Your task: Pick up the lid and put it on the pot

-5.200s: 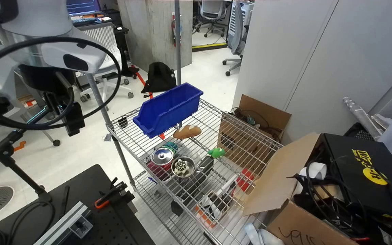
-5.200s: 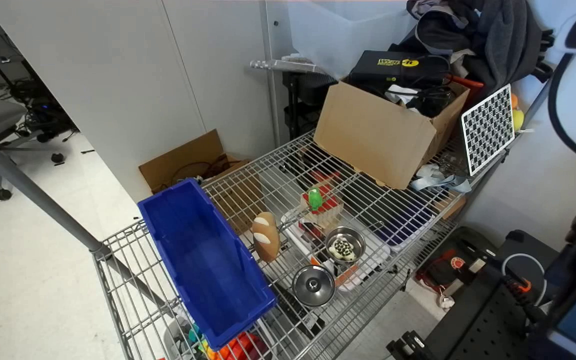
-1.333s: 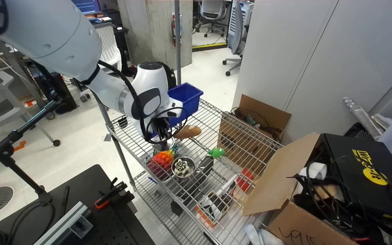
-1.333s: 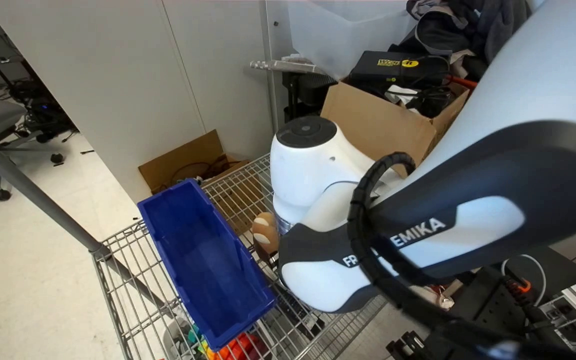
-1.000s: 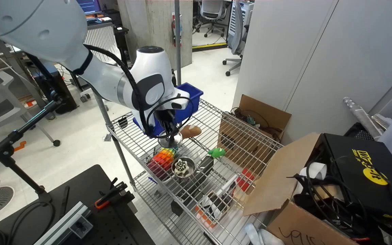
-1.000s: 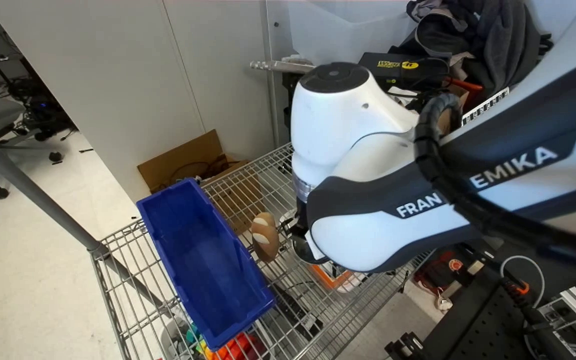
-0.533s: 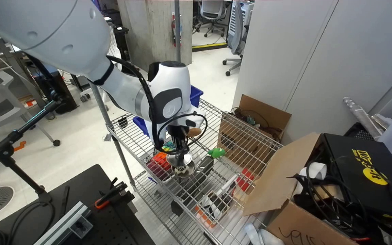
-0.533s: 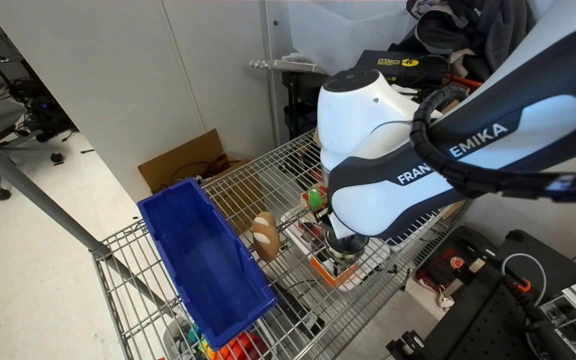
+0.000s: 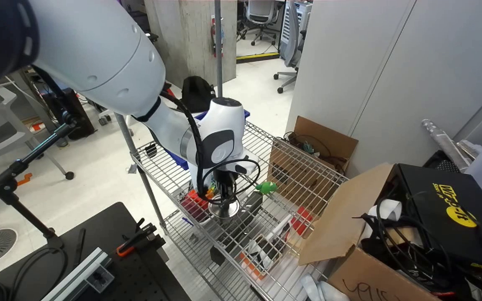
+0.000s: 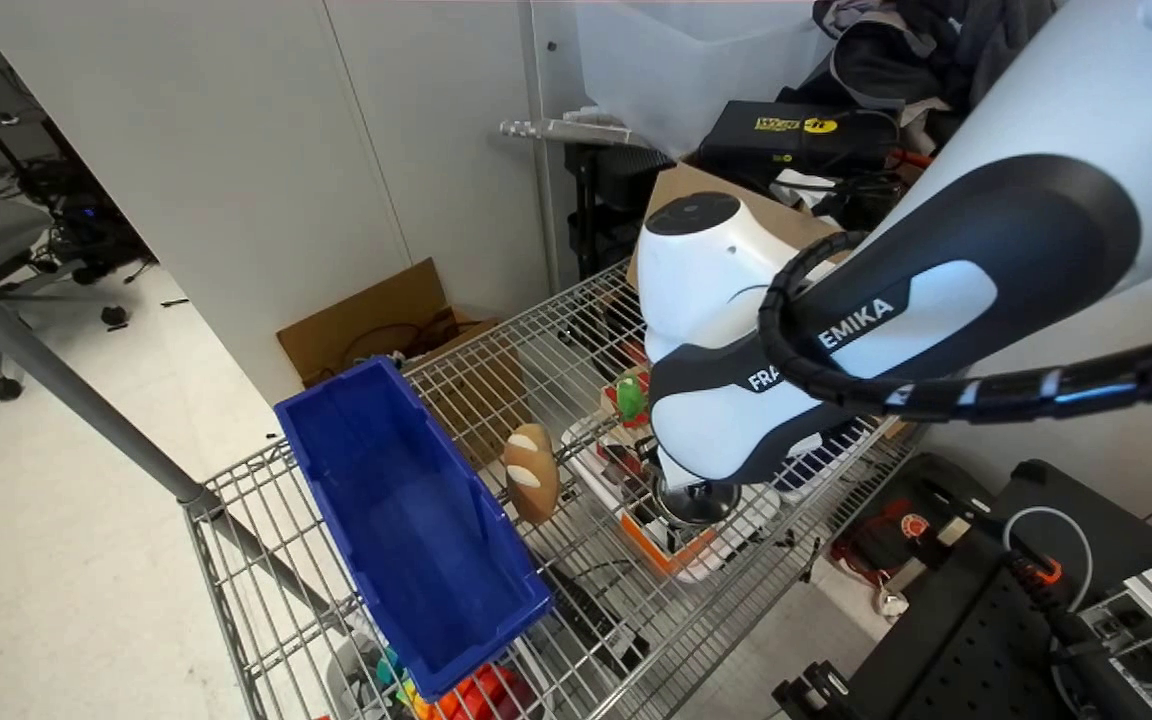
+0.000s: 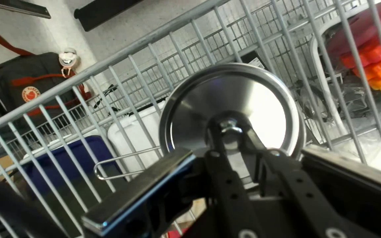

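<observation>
My gripper (image 11: 232,142) is shut on the knob of the shiny steel lid (image 11: 190,109), seen in the wrist view. The lid is roughly level and covers the opening of the small metal pot, so the inside is hidden. A thin sliver of the pot (image 11: 303,137) shows past the lid's right edge, and a wire handle (image 11: 127,155) sticks out to the left. Whether the lid rests on the rim or hovers just above it I cannot tell. In an exterior view the gripper (image 9: 226,196) points down over the lid (image 9: 223,210); elsewhere the arm hides much of it.
All this stands on a wire shelf (image 10: 266,590). A green toy (image 10: 630,398) lies close beside the pot, and a brown bread (image 10: 532,475) sits between it and the blue bin (image 10: 406,500). An open cardboard box (image 9: 345,221) occupies one end.
The lid, earlier lying on the shelf, was taken by its knob and carried over the pot. In the last half second it has come down, hiding the toy inside the pot.
</observation>
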